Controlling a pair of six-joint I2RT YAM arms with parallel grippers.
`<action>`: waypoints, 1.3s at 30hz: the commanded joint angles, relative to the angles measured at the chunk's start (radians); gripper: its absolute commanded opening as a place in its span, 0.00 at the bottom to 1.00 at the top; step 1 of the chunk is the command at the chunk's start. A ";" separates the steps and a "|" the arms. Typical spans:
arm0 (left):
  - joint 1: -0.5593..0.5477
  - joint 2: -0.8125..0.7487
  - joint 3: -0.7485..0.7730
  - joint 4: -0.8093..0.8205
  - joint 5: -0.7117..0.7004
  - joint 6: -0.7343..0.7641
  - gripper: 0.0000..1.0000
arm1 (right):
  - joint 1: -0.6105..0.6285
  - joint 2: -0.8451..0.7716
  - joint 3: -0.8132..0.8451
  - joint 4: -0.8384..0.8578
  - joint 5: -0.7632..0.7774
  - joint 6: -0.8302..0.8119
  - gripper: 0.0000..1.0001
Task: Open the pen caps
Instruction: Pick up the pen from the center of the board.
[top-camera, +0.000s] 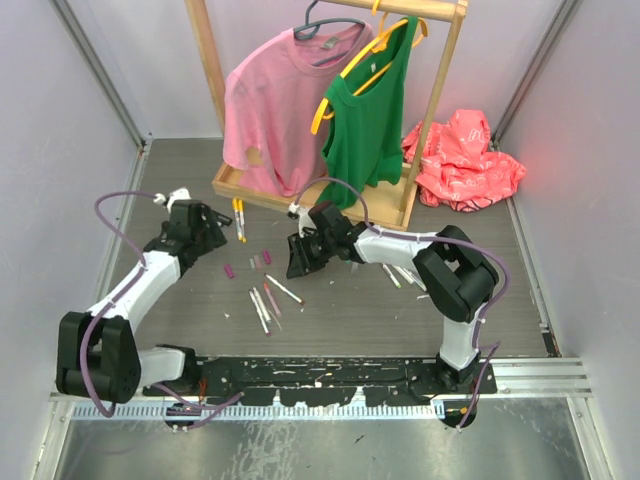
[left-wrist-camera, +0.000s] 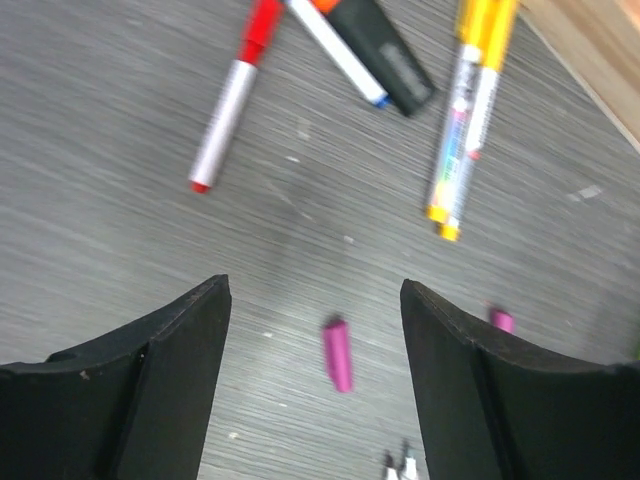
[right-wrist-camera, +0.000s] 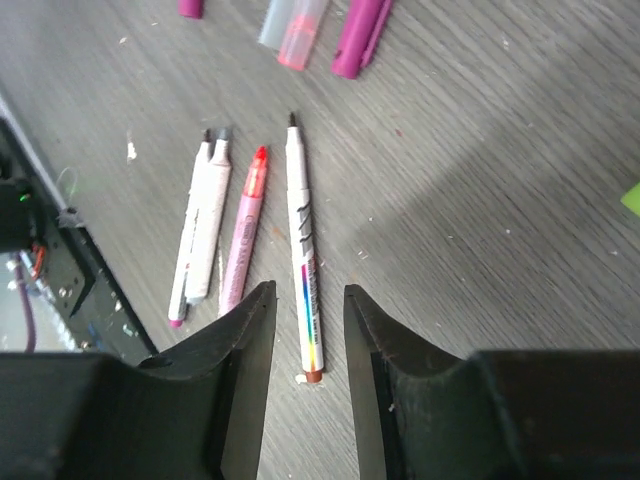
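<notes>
Loose pen caps lie on the grey table (top-camera: 330, 320): a magenta cap (top-camera: 229, 270) and two more (top-camera: 262, 259) beside it. My left gripper (top-camera: 208, 238) is open and empty. In the left wrist view it (left-wrist-camera: 313, 290) hovers over the magenta cap (left-wrist-camera: 338, 353), and a second pink cap (left-wrist-camera: 502, 320) peeks past the right finger. My right gripper (top-camera: 298, 258) is open with a narrow gap and empty. In the right wrist view it (right-wrist-camera: 308, 295) hangs above an uncapped white marker (right-wrist-camera: 305, 250). A purple cap (right-wrist-camera: 360, 35) and a pale pink cap (right-wrist-camera: 300, 30) lie beyond.
A red-capped marker (left-wrist-camera: 228, 115), a black highlighter (left-wrist-camera: 385, 55) and yellow markers (left-wrist-camera: 465, 120) lie ahead of the left gripper. A pink marker (right-wrist-camera: 245, 230) and white markers (right-wrist-camera: 200, 230) lie by the right one. A wooden clothes rack (top-camera: 320, 195) stands behind, with a red cloth (top-camera: 465, 160) at its right.
</notes>
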 joint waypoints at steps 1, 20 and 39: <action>0.137 0.002 0.006 -0.006 0.002 0.048 0.71 | -0.035 -0.062 0.053 -0.005 -0.259 -0.135 0.40; 0.272 0.481 0.335 -0.156 0.095 0.080 0.50 | -0.059 -0.095 0.080 -0.072 -0.499 -0.273 0.39; 0.271 0.540 0.349 -0.198 0.113 0.073 0.06 | -0.072 -0.105 0.081 -0.073 -0.521 -0.272 0.39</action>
